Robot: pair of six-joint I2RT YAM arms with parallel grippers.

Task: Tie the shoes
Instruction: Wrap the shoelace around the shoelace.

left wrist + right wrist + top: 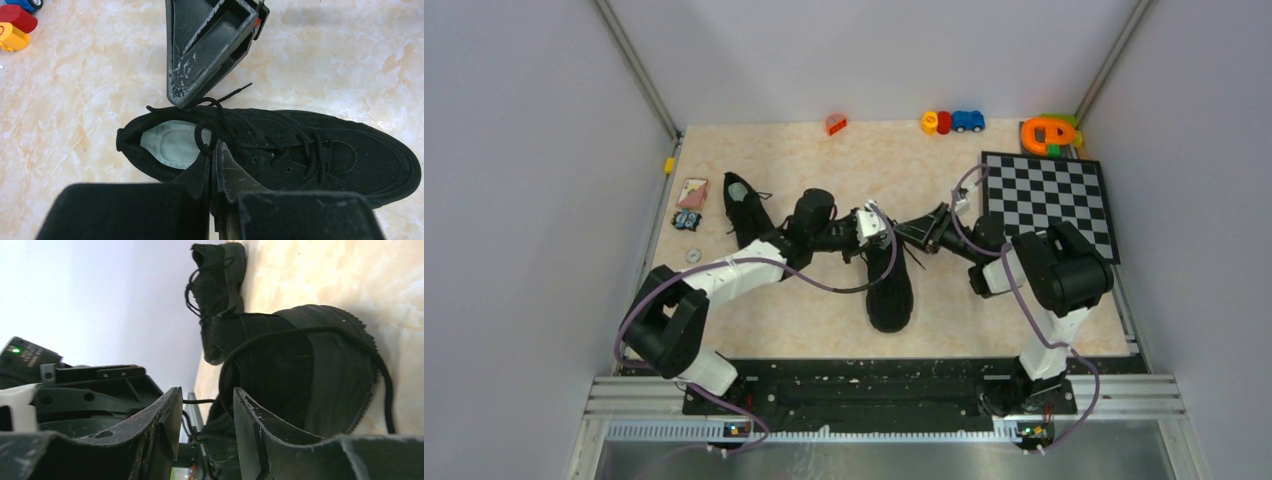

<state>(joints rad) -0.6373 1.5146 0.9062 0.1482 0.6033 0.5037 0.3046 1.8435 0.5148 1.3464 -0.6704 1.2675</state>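
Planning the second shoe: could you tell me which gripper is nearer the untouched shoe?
Left. The left gripper is at the centre shoe's opening, to the right of the untouched shoe; the right gripper sits just beyond it, further right.

Left arm stretched inward, left pincer (215, 150) pressed closed, right arm folded inward, right pincer (206, 397) jaws narrowly parted, the two pincers near each other.

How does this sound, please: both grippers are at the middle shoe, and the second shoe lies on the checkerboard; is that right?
Not quite: the second shoe lies on the table at the left, not on the checkerboard, as the top view shows.
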